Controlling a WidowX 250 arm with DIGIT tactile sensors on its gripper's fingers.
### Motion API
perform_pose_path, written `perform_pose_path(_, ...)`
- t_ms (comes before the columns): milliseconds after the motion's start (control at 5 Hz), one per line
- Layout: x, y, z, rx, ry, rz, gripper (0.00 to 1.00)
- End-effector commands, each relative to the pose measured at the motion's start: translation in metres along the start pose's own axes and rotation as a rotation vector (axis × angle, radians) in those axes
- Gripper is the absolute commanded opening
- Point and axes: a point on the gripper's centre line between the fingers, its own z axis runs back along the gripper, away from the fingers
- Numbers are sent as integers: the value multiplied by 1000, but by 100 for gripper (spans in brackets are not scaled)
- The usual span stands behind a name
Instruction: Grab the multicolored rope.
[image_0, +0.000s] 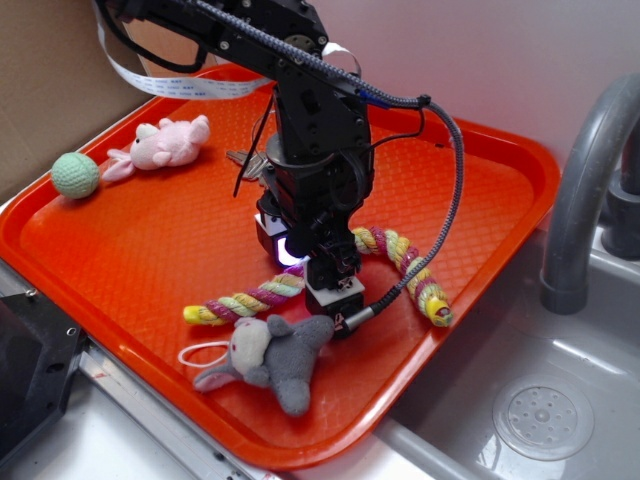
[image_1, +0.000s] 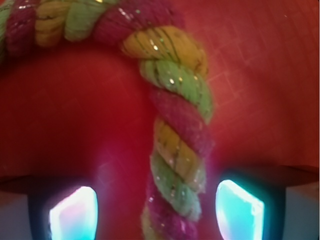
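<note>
The multicolored rope (image_0: 250, 298) lies bent on the orange tray (image_0: 120, 250), its yellow, green and pink strands running from near the grey plush to the right end (image_0: 432, 300). My gripper (image_0: 312, 262) is lowered straight over its middle, hiding that stretch in the exterior view. Seen from the wrist, the rope (image_1: 177, 145) passes between my two glowing fingertips (image_1: 75, 212), with a gap on each side. The gripper (image_1: 156, 210) is open and straddles the rope without pressing it.
A grey plush mouse (image_0: 268, 358) lies just in front of the rope. A pink plush (image_0: 165, 143) and a green knitted ball (image_0: 75, 174) sit at the tray's far left. A grey faucet (image_0: 585, 190) and sink (image_0: 540, 400) stand to the right.
</note>
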Motion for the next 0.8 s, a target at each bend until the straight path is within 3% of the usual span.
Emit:
perform_pose_path(0, -5, 0, -7, -2, -17, -15, 0)
perform_pose_path(400, -6, 12, 3, -15, -34, -9, 0)
perform_pose_path(600, -8, 20, 31, 10, -2, 43, 0)
